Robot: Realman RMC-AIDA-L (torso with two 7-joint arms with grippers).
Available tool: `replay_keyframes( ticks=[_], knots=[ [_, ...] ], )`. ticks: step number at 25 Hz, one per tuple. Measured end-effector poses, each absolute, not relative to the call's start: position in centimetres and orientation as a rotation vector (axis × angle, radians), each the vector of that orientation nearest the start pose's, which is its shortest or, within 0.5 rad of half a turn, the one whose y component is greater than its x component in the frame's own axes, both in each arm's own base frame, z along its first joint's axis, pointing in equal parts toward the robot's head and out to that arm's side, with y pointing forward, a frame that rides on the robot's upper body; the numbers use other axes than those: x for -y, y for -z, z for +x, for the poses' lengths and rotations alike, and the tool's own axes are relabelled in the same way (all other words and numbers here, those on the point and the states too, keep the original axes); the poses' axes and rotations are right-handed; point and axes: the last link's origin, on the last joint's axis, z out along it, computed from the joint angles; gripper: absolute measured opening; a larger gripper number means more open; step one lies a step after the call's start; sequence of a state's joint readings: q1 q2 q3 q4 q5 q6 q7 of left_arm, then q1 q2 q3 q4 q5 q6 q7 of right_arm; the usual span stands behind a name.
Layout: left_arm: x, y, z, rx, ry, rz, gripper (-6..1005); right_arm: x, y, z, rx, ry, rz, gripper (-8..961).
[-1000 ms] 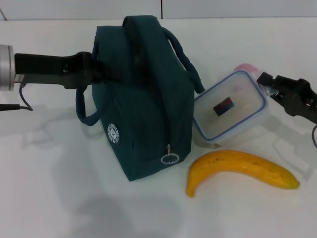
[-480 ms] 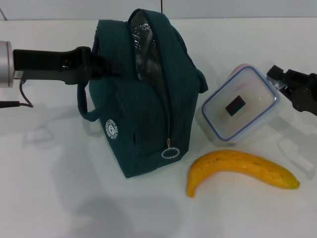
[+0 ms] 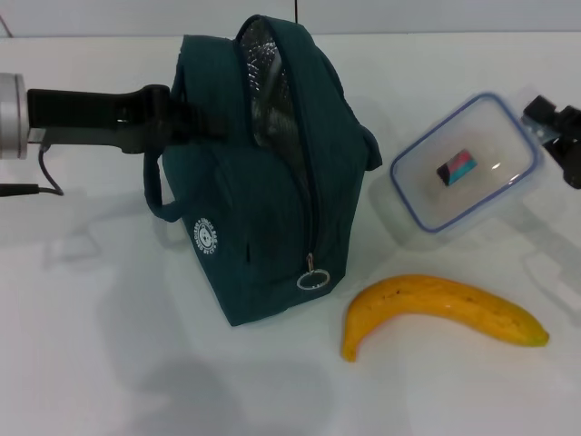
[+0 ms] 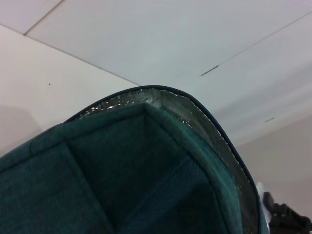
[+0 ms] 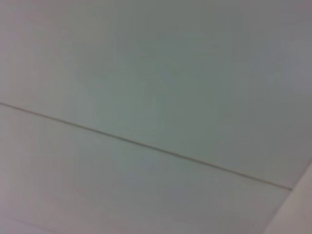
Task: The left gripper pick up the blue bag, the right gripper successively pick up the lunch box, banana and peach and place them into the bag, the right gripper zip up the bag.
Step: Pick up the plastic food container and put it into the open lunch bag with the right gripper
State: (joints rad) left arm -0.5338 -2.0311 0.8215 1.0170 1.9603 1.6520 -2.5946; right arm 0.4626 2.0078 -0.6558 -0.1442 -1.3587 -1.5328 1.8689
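The blue bag [image 3: 263, 218] stands upright in the middle of the table, its top gaping so the silver foil lining [image 3: 263, 82] shows. My left gripper [image 3: 184, 124] reaches in from the left and is shut on the bag's upper side edge. In the left wrist view the blue bag [image 4: 122, 185] fills the lower part of the picture with its foil rim. The lunch box [image 3: 465, 163], clear with a blue rim and a sticker, hangs tilted in the air right of the bag. My right gripper [image 3: 543, 120] is shut on its far right edge. The banana [image 3: 445, 309] lies in front. The peach is hidden.
A white table [image 3: 91, 345] carries everything, with open surface in front and to the left. The bag's zipper ring [image 3: 311, 280] hangs at its front corner. A black cable [image 3: 36, 177] trails under the left arm. The right wrist view shows only a pale surface with a seam.
My right gripper has lifted the lunch box up and to the right, away from the table. The bag's top fell open a second ago and has stayed so; the left arm has held still.
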Motion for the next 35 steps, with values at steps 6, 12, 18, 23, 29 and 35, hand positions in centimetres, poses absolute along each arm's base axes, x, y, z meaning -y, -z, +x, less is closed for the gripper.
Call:
replay_keyframes(
  ticks=[6, 12, 18, 23, 29, 35],
  knots=[
    [-35.0, -5.5, -21.5, 1.792, 0.715, -2.426, 36, -31.0, -1.9, 29.8, -1.727, -1.747, -1.697, 107],
    [-35.0, -5.4, -21.6, 1.789, 0.716, -2.435, 36, -30.8, -2.9, 29.4, -1.721, -1.873, -1.640, 111],
    [-35.0, -5.2, -21.5, 1.780, 0.721, -2.446, 37, -30.7, -4.3, 28.9, -1.679, -2.046, -1.554, 116],
    [-35.2, -4.6, -21.5, 1.782, 0.720, -2.474, 37, -31.7, -4.6, 27.2, -1.652, -2.141, -1.583, 120],
    [-35.6, -3.8, -20.8, 1.754, 0.713, -2.535, 37, -33.5, -4.5, 23.9, -1.604, -2.240, -1.679, 125],
    [-36.0, -3.2, -19.6, 1.719, 0.691, -2.597, 37, -35.7, -4.0, 19.5, -1.561, -2.308, -1.836, 129]
  ],
)
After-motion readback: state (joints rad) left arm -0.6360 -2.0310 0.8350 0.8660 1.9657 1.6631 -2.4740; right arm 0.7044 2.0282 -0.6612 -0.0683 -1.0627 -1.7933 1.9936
